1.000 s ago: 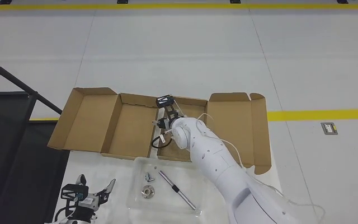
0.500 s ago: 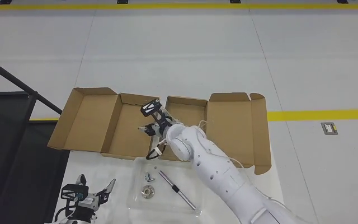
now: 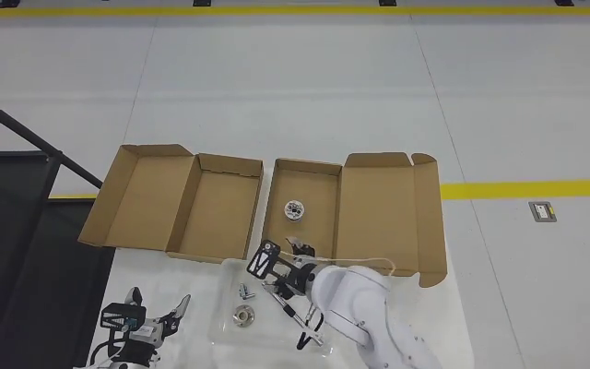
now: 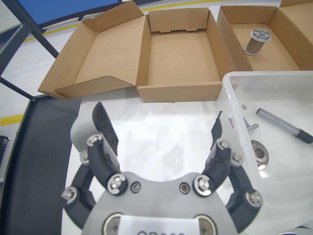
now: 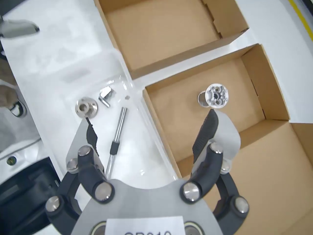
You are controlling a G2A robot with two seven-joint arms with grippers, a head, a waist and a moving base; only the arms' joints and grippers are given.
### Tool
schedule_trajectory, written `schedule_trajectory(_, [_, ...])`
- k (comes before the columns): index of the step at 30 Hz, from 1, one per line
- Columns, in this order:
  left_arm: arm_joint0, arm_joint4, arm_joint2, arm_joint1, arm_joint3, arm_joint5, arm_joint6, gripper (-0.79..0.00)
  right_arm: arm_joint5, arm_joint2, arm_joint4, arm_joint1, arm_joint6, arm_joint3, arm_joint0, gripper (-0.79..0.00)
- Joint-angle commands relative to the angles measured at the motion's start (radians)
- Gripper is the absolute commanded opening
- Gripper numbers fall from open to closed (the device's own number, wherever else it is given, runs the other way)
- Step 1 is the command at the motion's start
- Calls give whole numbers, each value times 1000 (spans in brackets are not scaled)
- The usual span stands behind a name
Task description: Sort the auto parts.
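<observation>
Auto parts lie nearest in a clear plastic bin (image 4: 269, 73). Among them, a flanged metal bushing (image 5: 86, 106) has a small bracket-like piece (image 5: 105, 95) just at its 12 o'clock. A steel rod (image 5: 121, 121) at their 3 o'clock lies flat, slanting from 11 to 5 o'clock, with a dark band partway along it.

At 8 o'clock of the bin the left gripper (image 4: 159, 113) hangs over the white surface (image 4: 156, 128), its fingers spread wide with nothing between them.

The right gripper (image 5: 150, 117) is above the bin's far edge, fingers also spread wide and holding nothing. One fingertip is over the bin close to the bushing, the other over the cardboard beyond.

Just past the bin, two open cardboard boxes stand side by side, their lids folded out toward 9 and 3 o'clock. They are the box at 11 o'clock (image 3: 221, 217) and the box at 1 o'clock (image 3: 318, 235). In the latter, a splined metal cylinder (image 3: 293, 209) stands upright on its end, apart from the walls.
</observation>
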Motion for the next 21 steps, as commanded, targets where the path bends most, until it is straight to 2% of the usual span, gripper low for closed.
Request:
schedule_trajectory(1, [0, 0, 0, 0, 0, 0, 0, 0, -8, -31, -67, 3, 31, -16, -19, 0])
schedule_trajectory(15, [0, 0, 0, 0, 0, 0, 0, 0, -6, -34, -72, 3, 33, -11, -22, 0])
schedule_trajectory(21, [0, 0, 0, 0, 0, 0, 0, 0, 112, -146, -183, -18, 157, 10, -19, 0])
